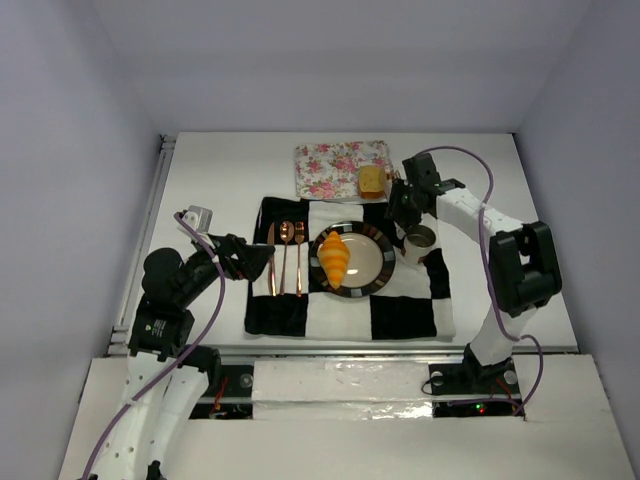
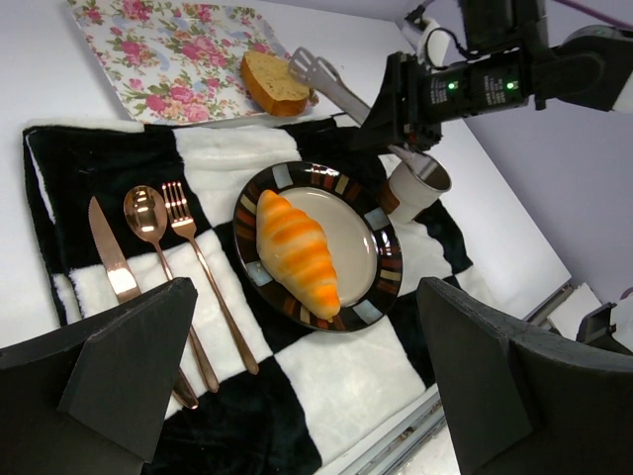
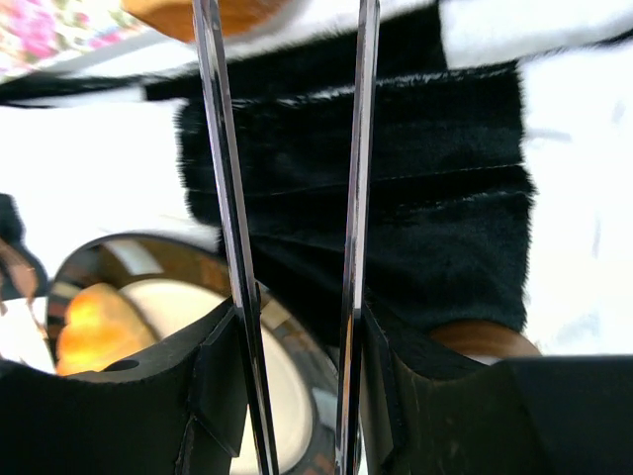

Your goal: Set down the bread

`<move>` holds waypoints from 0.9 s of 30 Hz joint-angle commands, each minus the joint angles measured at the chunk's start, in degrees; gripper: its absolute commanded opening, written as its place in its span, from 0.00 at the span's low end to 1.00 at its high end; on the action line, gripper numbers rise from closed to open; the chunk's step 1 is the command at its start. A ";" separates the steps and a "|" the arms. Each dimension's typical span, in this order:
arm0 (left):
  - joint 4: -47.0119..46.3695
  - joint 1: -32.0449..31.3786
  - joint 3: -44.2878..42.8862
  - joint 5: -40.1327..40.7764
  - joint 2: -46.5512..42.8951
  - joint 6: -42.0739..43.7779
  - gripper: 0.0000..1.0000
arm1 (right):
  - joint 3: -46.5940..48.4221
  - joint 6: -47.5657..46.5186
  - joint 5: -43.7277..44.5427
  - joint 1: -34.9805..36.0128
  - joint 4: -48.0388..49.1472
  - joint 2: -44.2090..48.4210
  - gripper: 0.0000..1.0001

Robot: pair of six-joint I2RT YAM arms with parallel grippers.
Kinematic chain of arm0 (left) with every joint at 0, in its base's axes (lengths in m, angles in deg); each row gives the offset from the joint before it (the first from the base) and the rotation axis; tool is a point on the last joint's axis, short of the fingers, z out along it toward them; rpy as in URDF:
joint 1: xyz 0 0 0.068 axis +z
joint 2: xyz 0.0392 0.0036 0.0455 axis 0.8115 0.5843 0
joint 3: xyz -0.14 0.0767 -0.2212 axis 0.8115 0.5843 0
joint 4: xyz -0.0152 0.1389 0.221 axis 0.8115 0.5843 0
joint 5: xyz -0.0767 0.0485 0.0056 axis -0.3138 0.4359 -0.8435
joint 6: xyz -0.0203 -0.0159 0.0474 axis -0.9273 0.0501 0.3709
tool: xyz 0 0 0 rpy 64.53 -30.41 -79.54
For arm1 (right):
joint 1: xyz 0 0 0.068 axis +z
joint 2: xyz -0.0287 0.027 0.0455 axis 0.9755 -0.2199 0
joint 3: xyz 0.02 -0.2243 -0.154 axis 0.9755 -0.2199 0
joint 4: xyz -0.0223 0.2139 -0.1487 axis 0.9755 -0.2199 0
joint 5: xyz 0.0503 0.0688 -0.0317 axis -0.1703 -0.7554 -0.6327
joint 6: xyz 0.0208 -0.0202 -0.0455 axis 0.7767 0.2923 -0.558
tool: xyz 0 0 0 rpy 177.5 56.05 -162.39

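Note:
A golden-orange croissant (image 1: 334, 258) (image 2: 295, 249) (image 3: 94, 322) lies on the striped-rim plate (image 1: 390, 262) (image 2: 381, 247). A tan bun (image 1: 371, 180) (image 2: 272, 84) (image 3: 198, 12) sits on the floral tray (image 1: 330, 170) (image 2: 168, 54). My right gripper (image 1: 405, 195) (image 3: 297, 327) is shut on metal tongs (image 2: 326, 79) (image 3: 223, 198). The tongs' two arms stand apart, and their tips are right by the bun. My left gripper (image 1: 262, 258) (image 2: 305, 287) is open and empty, left of the plate above the cloth.
A black-and-white checked cloth (image 1: 400, 315) lies under the plate. A copper knife, spoon and fork (image 1: 285, 255) (image 2: 148, 218) lie left of the plate. A cup (image 1: 420, 240) (image 2: 415, 183) stands to the plate's right, under my right arm.

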 commanded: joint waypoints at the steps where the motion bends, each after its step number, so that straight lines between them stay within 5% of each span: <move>1: -2.76 -0.31 0.42 -0.32 -0.50 0.40 0.95 | 0.68 0.56 0.71 -0.40 2.20 -1.59 0.46; 6: -2.76 -0.31 0.42 -0.40 -0.42 0.40 0.95 | 1.13 0.56 0.45 -0.40 2.46 -3.18 0.46; 17: -2.85 -0.31 0.42 -0.40 -0.33 0.32 0.95 | -1.42 1.35 -4.03 -0.40 5.54 2.88 0.19; 27: -2.76 -0.31 0.51 -0.40 -0.50 0.32 0.95 | -1.50 2.58 -11.59 -0.40 4.93 12.72 0.19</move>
